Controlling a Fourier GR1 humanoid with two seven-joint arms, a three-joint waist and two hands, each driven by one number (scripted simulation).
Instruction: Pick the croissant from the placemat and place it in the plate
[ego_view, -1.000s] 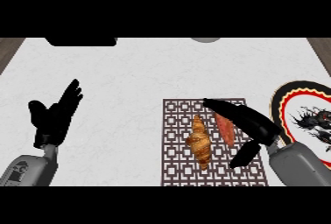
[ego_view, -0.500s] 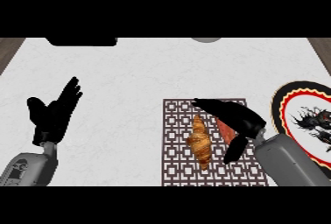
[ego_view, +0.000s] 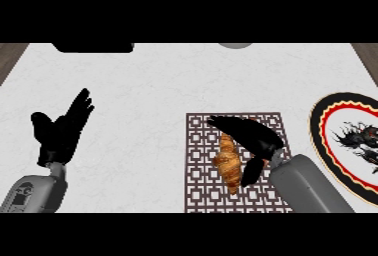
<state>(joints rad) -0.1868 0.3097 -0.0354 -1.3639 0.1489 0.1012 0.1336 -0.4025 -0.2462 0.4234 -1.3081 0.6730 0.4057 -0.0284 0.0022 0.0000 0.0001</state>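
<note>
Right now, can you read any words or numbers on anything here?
None can be read.
plate: a black pattern in the middle and a red and black rim, no letters.
placemat: a lattice pattern only.
croissant: no label.

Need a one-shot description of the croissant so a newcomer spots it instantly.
Start at the white counter, then find the dark lattice-patterned placemat left of the black, red and white plate. The croissant lies lengthwise on the mat, beside the right hand. It is the only golden-brown thing there.
</note>
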